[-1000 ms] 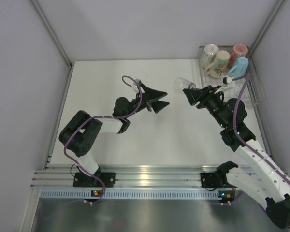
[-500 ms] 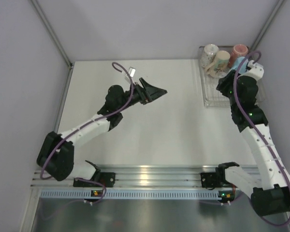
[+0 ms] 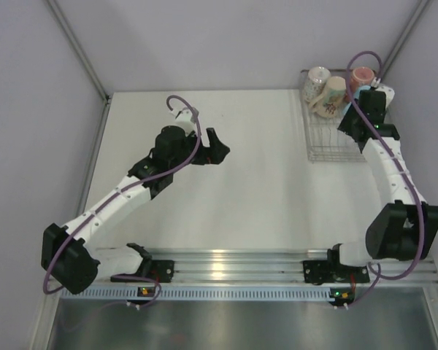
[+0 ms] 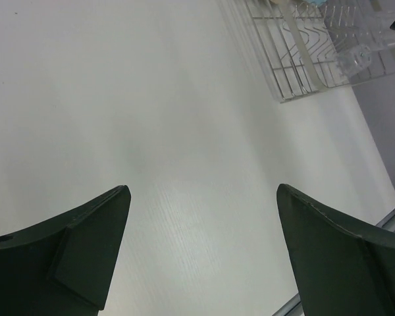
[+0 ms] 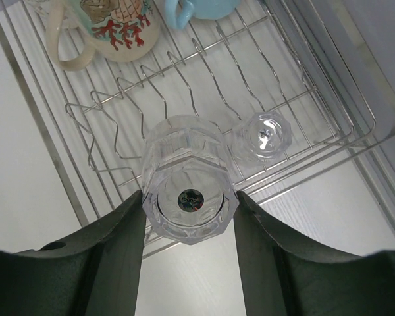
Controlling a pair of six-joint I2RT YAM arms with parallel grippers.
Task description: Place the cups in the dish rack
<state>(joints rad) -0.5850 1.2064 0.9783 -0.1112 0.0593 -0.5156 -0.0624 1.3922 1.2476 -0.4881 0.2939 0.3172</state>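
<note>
Left arm [image 3: 117, 197]: stretched from its base at the lower left of the overhead view diagonally toward the centre. Left hand [image 3: 219, 146]: left of centre, its two fingers [image 4: 85, 230] spread wide with nothing between them. Right arm [image 3: 394, 171]: folded back at the elbow low on the right edge, forearm running to the upper right. Right hand [image 5: 189, 197]: pointing downward, fingers clamped on opposite sides of a clear glass [image 5: 187, 164].

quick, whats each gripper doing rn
left gripper: open, holding nothing.
right gripper: closed on a clear glass, above the dish rack.
</note>
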